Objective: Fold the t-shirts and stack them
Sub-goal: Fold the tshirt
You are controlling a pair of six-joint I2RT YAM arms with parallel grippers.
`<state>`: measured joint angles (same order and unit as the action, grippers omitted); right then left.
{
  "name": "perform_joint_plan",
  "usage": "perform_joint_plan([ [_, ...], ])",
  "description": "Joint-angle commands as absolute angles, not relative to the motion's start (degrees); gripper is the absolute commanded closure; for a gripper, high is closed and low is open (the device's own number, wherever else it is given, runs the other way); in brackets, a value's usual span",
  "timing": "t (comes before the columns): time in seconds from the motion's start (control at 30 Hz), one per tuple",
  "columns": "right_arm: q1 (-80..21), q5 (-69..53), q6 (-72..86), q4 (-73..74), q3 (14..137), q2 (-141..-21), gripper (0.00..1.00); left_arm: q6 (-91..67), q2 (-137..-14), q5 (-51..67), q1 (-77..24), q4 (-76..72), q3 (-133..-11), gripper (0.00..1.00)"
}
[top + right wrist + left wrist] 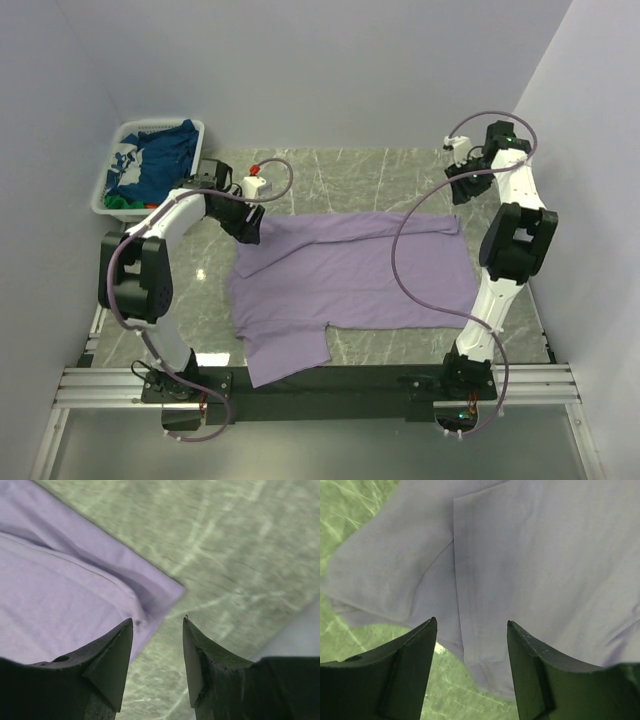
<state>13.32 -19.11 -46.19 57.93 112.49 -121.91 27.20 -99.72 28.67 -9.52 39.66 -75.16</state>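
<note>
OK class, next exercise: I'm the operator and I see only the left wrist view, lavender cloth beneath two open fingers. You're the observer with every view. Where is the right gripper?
Observer: The right gripper hangs open, holding nothing, by the far right corner of the lavender t-shirt.
Operator: Is that shirt spread out?
Observer: Yes, it lies flat on the table, one sleeve pointing toward the arms' bases.
Operator: Any other shirts around?
Observer: A navy t-shirt with white print lies in the white basket at the far left.
</note>
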Motion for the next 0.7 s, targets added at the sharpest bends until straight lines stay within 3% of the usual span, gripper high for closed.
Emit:
perform_joint_plan([
  [0.0, 11.08, -18.37, -46.84, 60.56, 112.33, -123.57, 0.48, 26.19, -102.12, 30.85, -9.40, 39.46, -78.31, 0.36],
  [0.3, 9.14, -13.19, -48.86, 61.70, 108.91, -124.89, 0.53, 24.87, -103.36, 30.85, -9.40, 38.23, -77.61, 0.32],
  [0.5, 9.05, -11.60, -50.36, 62.92, 108.02, -123.49, 0.83, 24.70, -103.01, 30.50, -9.40, 38.50, -77.87, 0.33],
  [0.53, 9.23, -11.60, -50.71, 63.28, 107.93, -122.96, 0.92, 24.78, -102.92, 30.50, -9.40, 38.50, -77.87, 0.33],
  [0.6, 9.40, -11.51, -51.59, 63.46, 106.71, -121.91, 1.00, 24.61, -102.57, 30.59, -9.40, 38.50, -77.52, 0.34],
  [0.67, 9.58, -11.60, -52.64, 63.63, 105.39, -119.63, 1.00, 24.43, -101.87, 30.67, -9.40, 38.50, -76.99, 0.35],
])
